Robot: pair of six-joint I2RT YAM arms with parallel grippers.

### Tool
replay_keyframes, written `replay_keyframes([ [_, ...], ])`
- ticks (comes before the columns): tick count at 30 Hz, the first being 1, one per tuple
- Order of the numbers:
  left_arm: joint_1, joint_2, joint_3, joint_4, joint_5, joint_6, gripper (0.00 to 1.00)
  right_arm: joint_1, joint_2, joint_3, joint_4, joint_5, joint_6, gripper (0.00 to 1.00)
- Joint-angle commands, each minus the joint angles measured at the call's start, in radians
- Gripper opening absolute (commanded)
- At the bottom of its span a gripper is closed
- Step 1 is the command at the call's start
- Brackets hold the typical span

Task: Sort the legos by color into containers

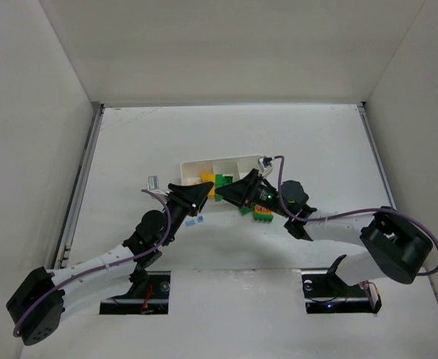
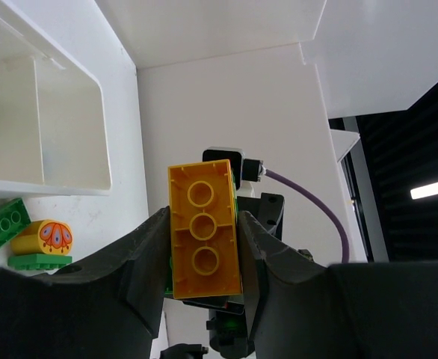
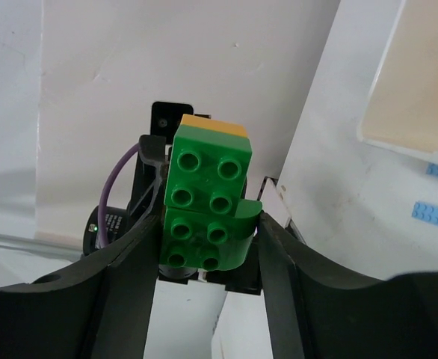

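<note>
My two grippers meet over the near edge of the white tray [image 1: 204,161] and hold one joined stack of legos between them. My left gripper [image 1: 202,193] is shut on the yellow-orange brick [image 2: 202,232], whose hollow underside faces its camera. My right gripper [image 1: 238,192] is shut on the green bricks [image 3: 208,213], studs facing its camera, with the yellow brick's edge [image 3: 213,124] showing behind. The left gripper [image 2: 202,218] and the right gripper [image 3: 209,221] both press the stack from its sides. Only one of the two tray compartments [image 2: 69,120] in the left wrist view is empty.
Light blue bricks [image 1: 195,222] lie on the table near the left gripper and show in the right wrist view [image 3: 428,212]. A green and orange cluster [image 1: 262,217] lies under the right arm. A green brick [image 2: 2,224] and a yellow rounded piece [image 2: 43,238] lie beside the tray.
</note>
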Motion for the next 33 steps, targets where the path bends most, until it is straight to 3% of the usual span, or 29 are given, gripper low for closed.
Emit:
replay_keyframes([
  [1,0.009,-0.016,-0.002,0.039,-0.004,-0.011,0.13,0.012,0.003,0.006,0.116,-0.015,0.010,0.53],
  [22,0.174,-0.035,-0.038,0.028,0.069,0.003,0.13,-0.059,-0.023,-0.021,0.076,-0.053,0.006,0.51],
  [33,0.223,-0.073,-0.002,-0.048,0.153,0.067,0.13,-0.142,0.062,0.169,-0.297,0.025,-0.216,0.51],
])
